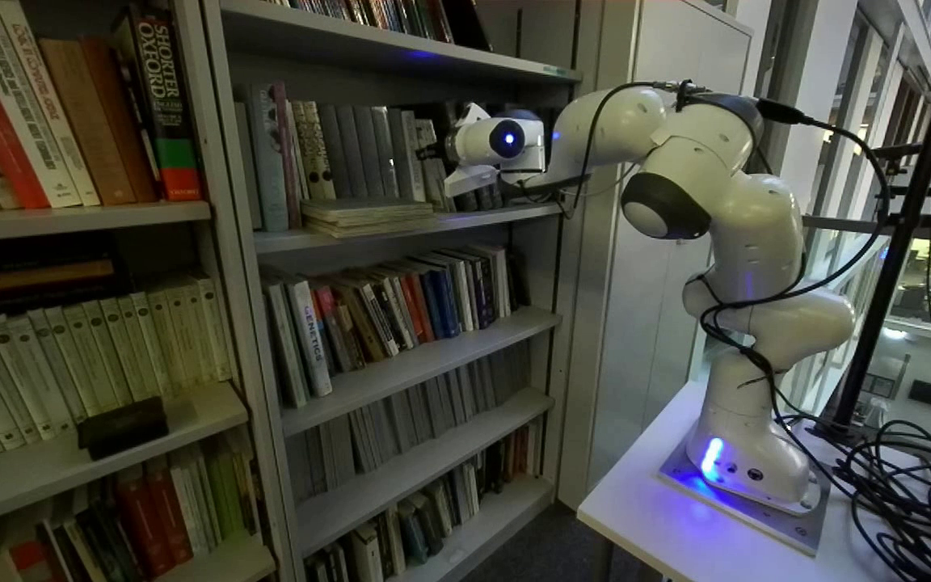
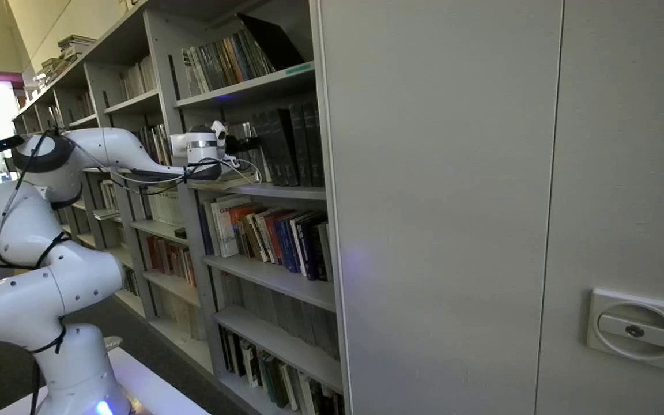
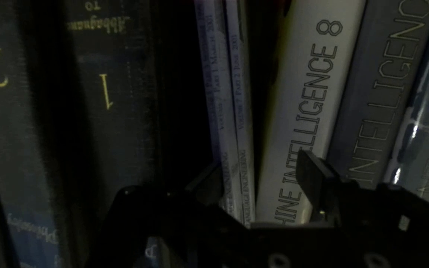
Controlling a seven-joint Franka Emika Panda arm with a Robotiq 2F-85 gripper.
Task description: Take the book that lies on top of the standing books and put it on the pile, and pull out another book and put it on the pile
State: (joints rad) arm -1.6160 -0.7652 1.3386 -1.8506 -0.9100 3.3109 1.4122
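Black two-fingered gripper (image 3: 260, 171) has its fingers spread apart, close to the spines. Btwn them in wrist view: thin pale journals (image 3: 243, 123), spines marked vol. 7, & alongside, a white-spined bk (image 3: 309, 108) reading INTELLIGENCE 8. One fingertip is at the journals' edge, the other in front of the white spine; can't tell if either touches. Next out: grey bk (image 3: 380, 89) w/ big outlined caps on one side; on the other, past a dark gap, thick dark vols (image 3: 121, 141) w/ gilt nos. 1 & 2, upside down in this view. In an exterior view, row of thin standing bks (image 1: 352, 149), pale grey, white & beige spines, runs along grey shelf (image 1: 278, 241); gripper's near its arm-side end. Low pile of flat tan-olive bks (image 1: 364, 217) lies on same shelf in front of row, lower than gripper. Shelf below: mixed bks (image 1: 437, 303), red, blue, white & dark spines. Farther off: white jointed arm (image 1: 756, 218) on white tabletop (image 1: 627, 493), & tall pale-grey cabinet (image 2: 436, 202) beside bookcase (image 1: 237, 234).
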